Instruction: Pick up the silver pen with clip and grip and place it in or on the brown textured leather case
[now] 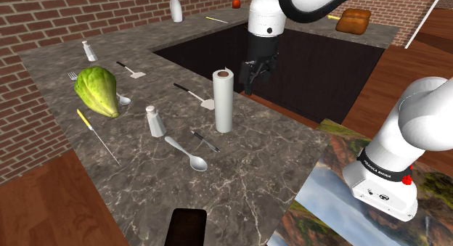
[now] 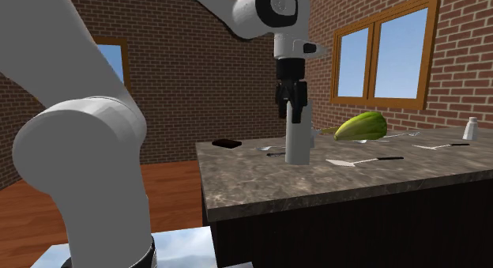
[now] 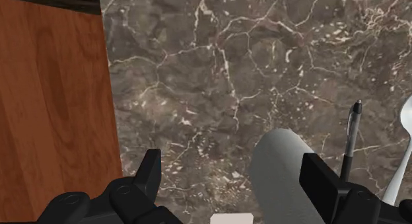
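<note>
Beneath the wide-open, empty gripper [image 3: 231, 160] stands one white roll [image 3: 284, 173]. Just beyond that roll lies the single pen [image 3: 350, 140], beside one spoon [image 3: 404, 147]. Farther from the gripper sit two shakers [image 1: 154, 121] and one dark brown case [image 1: 185, 226].

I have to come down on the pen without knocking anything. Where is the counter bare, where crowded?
Bare counter lies between the pen, the dark case and its right edge in the shoulder view. Another bare strip runs between the spoon and the yellow-handled knife. Crowded at the pen: the paper roll stands close beside it, the spoon alongside.
</note>
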Motion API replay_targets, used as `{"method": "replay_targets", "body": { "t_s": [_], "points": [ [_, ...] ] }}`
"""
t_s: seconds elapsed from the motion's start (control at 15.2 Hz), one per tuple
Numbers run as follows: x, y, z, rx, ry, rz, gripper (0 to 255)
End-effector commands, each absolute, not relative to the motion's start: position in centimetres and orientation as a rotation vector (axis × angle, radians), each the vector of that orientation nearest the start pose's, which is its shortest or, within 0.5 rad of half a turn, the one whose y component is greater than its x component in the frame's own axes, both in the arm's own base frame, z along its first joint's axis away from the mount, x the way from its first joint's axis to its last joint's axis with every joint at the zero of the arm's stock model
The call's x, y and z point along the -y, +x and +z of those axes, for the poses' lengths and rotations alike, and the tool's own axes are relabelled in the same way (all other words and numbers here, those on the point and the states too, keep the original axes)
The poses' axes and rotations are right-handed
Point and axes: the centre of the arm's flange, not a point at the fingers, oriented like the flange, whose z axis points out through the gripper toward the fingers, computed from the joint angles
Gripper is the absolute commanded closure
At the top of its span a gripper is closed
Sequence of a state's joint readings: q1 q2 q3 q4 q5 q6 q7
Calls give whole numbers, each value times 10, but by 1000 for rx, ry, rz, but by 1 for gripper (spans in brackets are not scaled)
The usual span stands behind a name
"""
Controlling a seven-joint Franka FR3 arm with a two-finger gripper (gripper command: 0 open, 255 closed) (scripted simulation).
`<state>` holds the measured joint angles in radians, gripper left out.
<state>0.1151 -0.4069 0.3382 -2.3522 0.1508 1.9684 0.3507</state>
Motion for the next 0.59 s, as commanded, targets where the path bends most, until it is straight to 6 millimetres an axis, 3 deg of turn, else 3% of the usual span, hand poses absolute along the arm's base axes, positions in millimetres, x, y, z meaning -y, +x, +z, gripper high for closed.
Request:
{"method": "replay_targets", "body": {
  "t_s": [0.0, 0.53],
  "points": [
    [-227, 388, 461, 37, -3122, -5, 0],
    [-309, 418, 410, 69, -3087, -1, 0]
  ]
}}
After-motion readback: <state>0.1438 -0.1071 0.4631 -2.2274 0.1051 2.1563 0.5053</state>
